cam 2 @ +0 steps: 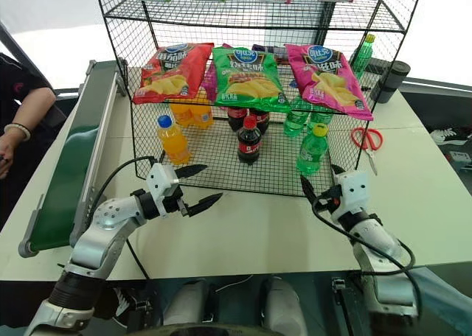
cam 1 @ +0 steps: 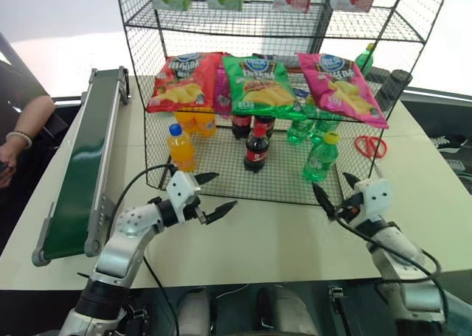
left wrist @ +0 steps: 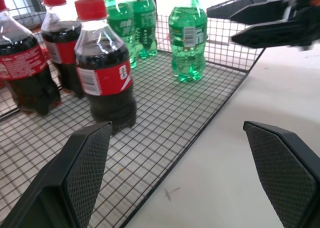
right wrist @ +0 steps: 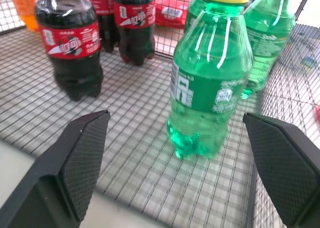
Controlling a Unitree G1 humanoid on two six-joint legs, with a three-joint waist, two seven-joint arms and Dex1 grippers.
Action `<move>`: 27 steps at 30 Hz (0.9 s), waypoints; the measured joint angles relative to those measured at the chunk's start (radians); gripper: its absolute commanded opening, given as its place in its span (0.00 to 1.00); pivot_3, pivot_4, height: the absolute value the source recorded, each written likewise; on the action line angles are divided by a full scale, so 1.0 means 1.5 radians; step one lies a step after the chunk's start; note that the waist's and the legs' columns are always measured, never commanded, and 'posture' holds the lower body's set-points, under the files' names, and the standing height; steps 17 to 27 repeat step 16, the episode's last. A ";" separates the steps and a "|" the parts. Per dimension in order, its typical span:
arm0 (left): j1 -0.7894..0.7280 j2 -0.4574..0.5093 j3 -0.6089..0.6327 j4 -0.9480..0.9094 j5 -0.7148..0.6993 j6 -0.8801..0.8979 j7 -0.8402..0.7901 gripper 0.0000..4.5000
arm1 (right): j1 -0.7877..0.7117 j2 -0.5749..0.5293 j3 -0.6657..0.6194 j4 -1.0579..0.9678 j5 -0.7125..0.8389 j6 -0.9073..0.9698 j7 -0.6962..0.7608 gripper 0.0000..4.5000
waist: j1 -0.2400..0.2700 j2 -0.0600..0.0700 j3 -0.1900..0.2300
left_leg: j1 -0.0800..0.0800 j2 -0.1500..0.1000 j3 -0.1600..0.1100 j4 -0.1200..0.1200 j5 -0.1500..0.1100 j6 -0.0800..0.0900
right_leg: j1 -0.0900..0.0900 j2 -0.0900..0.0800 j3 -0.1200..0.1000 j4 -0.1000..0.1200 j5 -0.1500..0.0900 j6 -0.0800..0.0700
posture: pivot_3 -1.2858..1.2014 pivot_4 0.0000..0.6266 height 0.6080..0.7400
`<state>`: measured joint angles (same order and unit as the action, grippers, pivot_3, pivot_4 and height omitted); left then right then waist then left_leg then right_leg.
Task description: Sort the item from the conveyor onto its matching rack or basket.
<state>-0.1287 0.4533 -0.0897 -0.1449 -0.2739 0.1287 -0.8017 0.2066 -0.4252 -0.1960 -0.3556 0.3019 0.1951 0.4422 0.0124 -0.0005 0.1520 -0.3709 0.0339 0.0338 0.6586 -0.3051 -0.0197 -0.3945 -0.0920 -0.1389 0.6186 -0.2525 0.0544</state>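
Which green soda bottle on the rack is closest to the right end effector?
The yellow-capped green bottle at the front of the bottom shelf, just ahead of the right end effector; the other green bottles stand behind it.

Soda bottle (right wrist: 210, 83): clear green glossy plastic, smooth yellow cap. Rack (cam 1: 221, 175): black wire mesh. Tabletop (cam 1: 287, 236): smooth, matt, pale. Right end effector (right wrist: 175, 163) finger pads (right wrist: 82, 155): black, textured grid.

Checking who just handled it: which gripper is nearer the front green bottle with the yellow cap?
Right. The right gripper, open, sits just in front of the green bottle, apart from it. The left gripper, also open, is farther off, nearer the orange bottle.
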 measured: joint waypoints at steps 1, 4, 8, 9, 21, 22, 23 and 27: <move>0.001 0.008 0.008 0.006 0.000 0.000 0.000 1.00 | 0.017 -0.007 -0.008 -0.023 0.010 0.010 0.007 0.99 | 0.000 0.000 0.000 | 0.000 0.000 0.000 0.000 0.000 0.000 | 0.000 0.000 0.000 0.000 0.000 0.000 | 0.52 0.24 0.96; 0.012 0.027 0.037 0.017 0.000 0.007 0.002 1.00 | 0.059 -0.030 -0.036 -0.074 0.036 0.028 0.029 0.99 | 0.001 0.000 0.000 | 0.000 0.000 0.000 0.000 0.000 0.000 | 0.000 0.000 0.000 0.000 0.000 0.000 | 0.52 0.24 0.96; 0.028 0.053 0.071 0.033 -0.002 0.015 0.000 1.00 | 0.110 -0.069 -0.074 -0.114 0.061 0.042 0.066 0.99 | 0.001 -0.001 0.000 | 0.000 0.000 0.000 0.000 0.000 0.000 | 0.000 0.000 0.000 -0.001 0.000 0.000 | 0.52 0.24 0.96; 0.031 0.058 0.077 0.037 -0.003 0.016 0.000 1.00 | 0.116 -0.072 -0.083 -0.116 0.066 0.043 0.073 0.99 | 0.001 -0.001 0.000 | -0.001 0.000 0.000 0.000 0.000 0.000 | 0.000 0.000 0.000 -0.001 0.000 0.000 | 0.52 0.24 0.96; 0.054 0.063 0.083 0.037 -0.009 0.019 -0.002 1.00 | 0.108 -0.086 -0.104 -0.116 0.076 0.051 0.094 0.99 | 0.001 -0.001 0.000 | -0.001 0.000 0.000 0.000 0.000 0.000 | 0.000 0.000 0.000 -0.001 0.000 0.000 | 0.52 0.24 0.96; 0.054 0.063 0.083 0.037 -0.009 0.019 -0.002 1.00 | 0.108 -0.086 -0.104 -0.116 0.076 0.051 0.094 0.99 | 0.001 -0.001 0.000 | -0.001 0.000 0.000 0.000 0.000 0.000 | 0.000 0.000 0.000 -0.001 0.000 0.000 | 0.52 0.24 0.96; 0.054 0.063 0.083 0.037 -0.009 0.019 -0.002 1.00 | 0.108 -0.086 -0.104 -0.116 0.076 0.051 0.094 0.99 | 0.001 -0.001 0.000 | -0.001 0.000 0.000 0.000 0.000 0.000 | 0.000 0.000 0.000 -0.001 0.000 0.000 | 0.52 0.24 0.96; 0.054 0.063 0.083 0.037 -0.009 0.019 -0.002 1.00 | 0.108 -0.086 -0.104 -0.116 0.076 0.051 0.094 0.99 | 0.001 -0.001 0.000 | -0.001 0.000 0.000 0.000 0.000 0.000 | 0.000 0.000 0.000 -0.001 0.000 0.000 | 0.52 0.24 0.96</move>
